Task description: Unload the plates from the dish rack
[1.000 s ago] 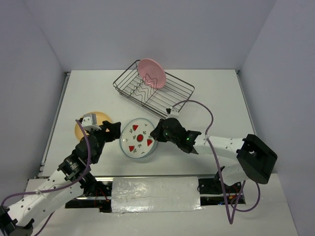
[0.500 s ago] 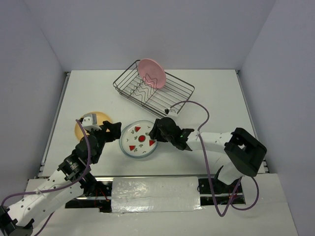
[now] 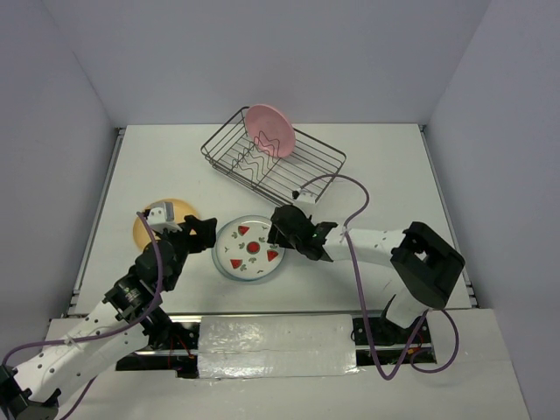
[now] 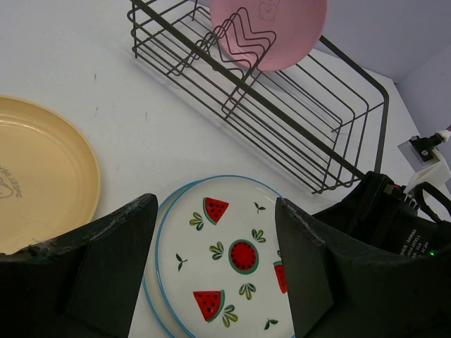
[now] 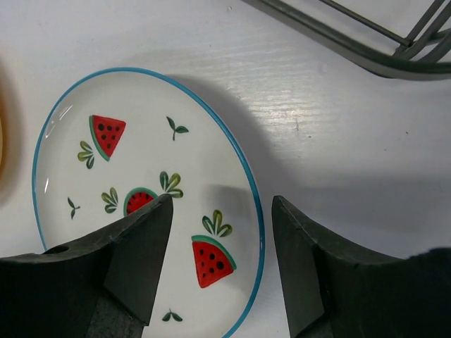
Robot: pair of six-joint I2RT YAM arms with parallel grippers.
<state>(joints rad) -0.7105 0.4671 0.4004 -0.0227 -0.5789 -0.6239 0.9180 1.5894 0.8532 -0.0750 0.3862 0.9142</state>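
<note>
Pink round plate (image 3: 269, 133) alone stands in the dark wire dish rack (image 3: 297, 166); tan plate (image 4: 42, 176) and stacked watermelon-print plates (image 3: 249, 250) lie outside it; left claw (image 4: 215, 208), right claw (image 5: 222, 204) gape empty

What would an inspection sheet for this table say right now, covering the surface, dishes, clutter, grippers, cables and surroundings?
Surface: white table, no spills seen.
Job's things: the wire dish rack at the back holds one pink plate upright; two watermelon plates lie stacked near the arms; a tan plate lies flat to their left.
Clutter: nothing seen.
Grippers: left gripper open and empty just left of the watermelon plates; right gripper open above their right rim, holding nothing.
Cables: a purple cable runs along each arm; the right one arcs close to the rack.
Surroundings: plain pale walls on three sides.
</note>
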